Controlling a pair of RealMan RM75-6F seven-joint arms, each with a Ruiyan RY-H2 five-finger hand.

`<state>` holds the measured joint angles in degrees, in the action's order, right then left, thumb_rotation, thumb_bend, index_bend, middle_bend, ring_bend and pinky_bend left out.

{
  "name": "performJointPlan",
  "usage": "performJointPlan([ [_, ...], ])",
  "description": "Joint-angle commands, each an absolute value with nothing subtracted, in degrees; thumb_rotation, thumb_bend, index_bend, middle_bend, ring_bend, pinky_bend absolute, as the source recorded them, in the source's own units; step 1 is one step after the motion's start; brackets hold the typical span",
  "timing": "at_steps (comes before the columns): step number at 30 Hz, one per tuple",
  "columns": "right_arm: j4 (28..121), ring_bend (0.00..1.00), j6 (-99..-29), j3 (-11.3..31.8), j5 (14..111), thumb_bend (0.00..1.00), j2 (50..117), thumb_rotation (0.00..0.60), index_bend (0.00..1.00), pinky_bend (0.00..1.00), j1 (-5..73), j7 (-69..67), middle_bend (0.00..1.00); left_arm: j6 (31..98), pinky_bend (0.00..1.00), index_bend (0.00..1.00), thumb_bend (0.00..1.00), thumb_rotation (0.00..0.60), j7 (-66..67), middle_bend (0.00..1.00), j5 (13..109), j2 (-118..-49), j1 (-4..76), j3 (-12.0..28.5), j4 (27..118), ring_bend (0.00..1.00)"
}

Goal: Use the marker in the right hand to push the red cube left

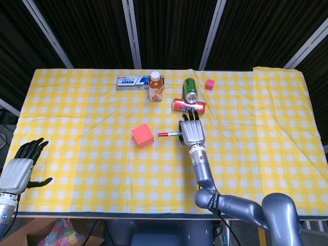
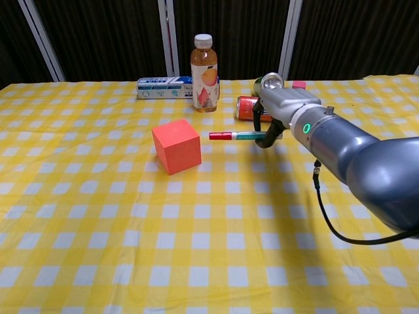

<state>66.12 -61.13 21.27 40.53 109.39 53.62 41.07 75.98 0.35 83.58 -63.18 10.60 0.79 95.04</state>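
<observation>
The red cube (image 1: 142, 135) (image 2: 176, 146) sits on the yellow checked cloth near the table's middle. My right hand (image 1: 191, 132) (image 2: 280, 111) holds the marker (image 1: 169, 134) (image 2: 234, 136) level, red cap pointing left at the cube. A short gap separates the cap from the cube's right face. My left hand (image 1: 20, 167) hangs off the table's left front corner, fingers spread, holding nothing; the chest view does not show it.
Behind my right hand lie a red can (image 1: 188, 106) (image 2: 251, 108) and a green can (image 1: 190, 89) (image 2: 269, 85). An orange drink bottle (image 1: 156, 86) (image 2: 204, 64), a blue-white box (image 1: 132, 82) (image 2: 163, 87) and a small pink cube (image 1: 209, 84) (image 2: 298, 85) stand further back.
</observation>
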Motion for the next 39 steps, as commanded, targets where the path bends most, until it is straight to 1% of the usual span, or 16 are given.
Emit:
performJointPlan([
  [1, 64.7, 0.00, -60.7, 21.9, 40.5, 0.50, 110.7, 0.600, 0.63, 0.00, 54.7, 41.3, 0.23, 76.0, 0.00, 0.00, 0.00, 0.600, 0.1, 0.00, 83.7, -63.1, 10.6, 0.8, 95.1, 0.00],
  [9, 62.4, 0.00, -60.3, 22.2, 40.6, 0.50, 113.3, 0.600, 0.63, 0.00, 56.2, 41.8, 0.23, 75.5, 0.00, 0.00, 0.00, 0.600, -0.9, 0.00, 83.8, -62.8, 10.8, 0.7, 95.2, 0.00],
  [31, 61.1, 0.00, -60.8, 23.6, 41.6, 0.50, 118.3, 0.600, 0.63, 0.00, 59.7, 44.0, 0.23, 75.6, 0.00, 0.00, 0.00, 0.600, -1.2, 0.00, 83.7, -62.5, 10.8, 0.8, 95.6, 0.00],
  [39, 59.8, 0.00, -61.0, 23.6, 41.8, 0.50, 118.2, 0.600, 0.63, 0.00, 59.4, 44.3, 0.23, 75.6, 0.00, 0.00, 0.00, 0.600, -1.5, 0.00, 83.7, -62.4, 10.8, 0.7, 95.5, 0.00],
])
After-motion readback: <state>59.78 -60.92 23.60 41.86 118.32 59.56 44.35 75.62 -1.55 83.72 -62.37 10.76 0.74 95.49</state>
